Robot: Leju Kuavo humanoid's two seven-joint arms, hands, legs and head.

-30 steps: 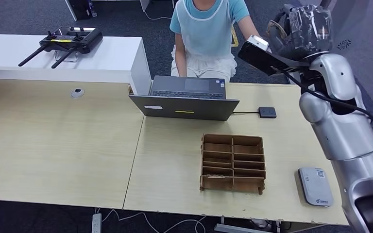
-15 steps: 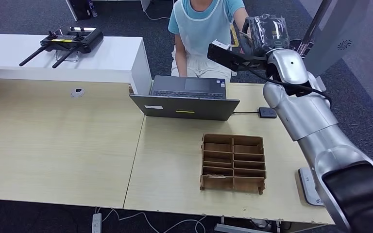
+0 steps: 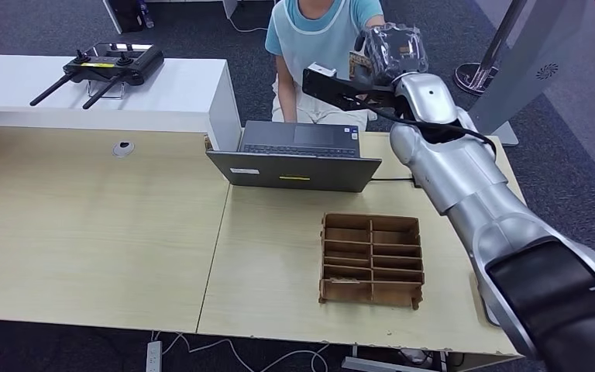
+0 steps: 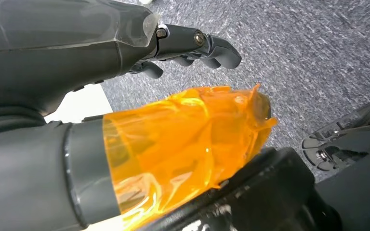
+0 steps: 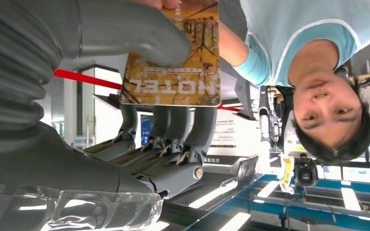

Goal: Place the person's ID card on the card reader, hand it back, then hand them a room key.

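Wooden table [image 3: 85,232] carries laptop [image 3: 294,159]; cardboard divider tray [image 3: 372,260]; card reader [image 3: 486,298].

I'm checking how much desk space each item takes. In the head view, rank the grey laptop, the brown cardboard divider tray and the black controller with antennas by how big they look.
1. Grey laptop, joint largest.
2. Brown cardboard divider tray, about the same in picture area.
3. Black controller with antennas, smallest, though it lies farther from the camera, so its true size against the tray is unsure.
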